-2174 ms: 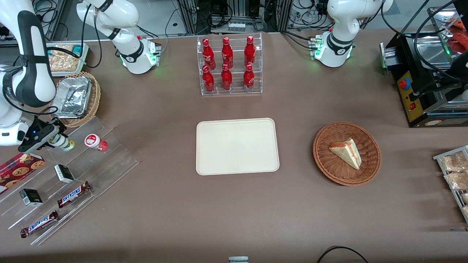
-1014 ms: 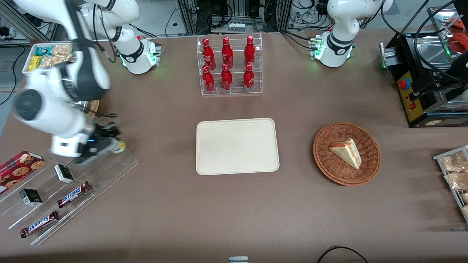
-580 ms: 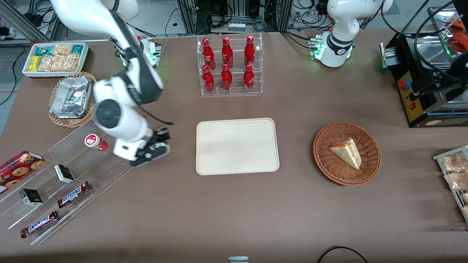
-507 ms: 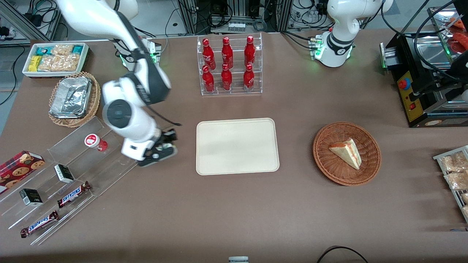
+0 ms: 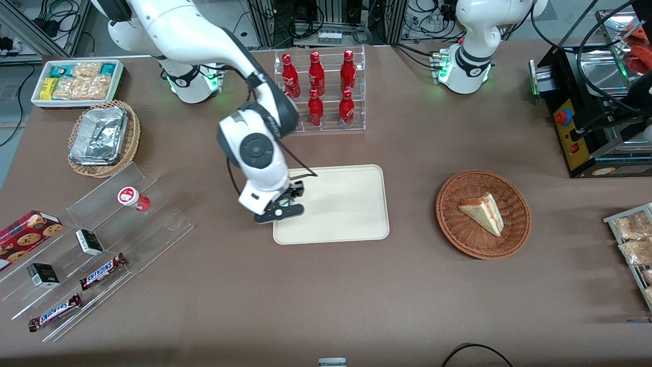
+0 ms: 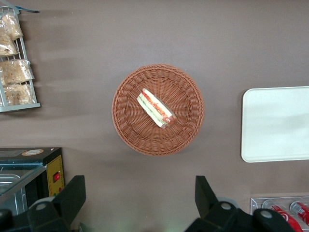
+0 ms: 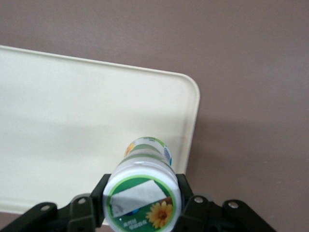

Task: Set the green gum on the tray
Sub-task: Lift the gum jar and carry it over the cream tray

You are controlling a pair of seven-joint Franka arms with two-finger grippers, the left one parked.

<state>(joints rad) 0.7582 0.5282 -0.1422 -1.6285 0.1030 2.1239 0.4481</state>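
Now my jaws clamp the green gum [image 7: 143,192] upright above the tray [image 7: 58,116], near its edge toward my working end, so lowering should seat it inside the rim.

The tray [image 5: 351,204] looks like matt cream plastic, smooth. The green gum [image 7: 144,193] is a glossy white plastic bottle with a printed paper-like label on its lid, clamped in the black, matt end effector [image 7: 142,205] above the tray. The bench [image 5: 326,295] wears a dull brown, cloth-like cover
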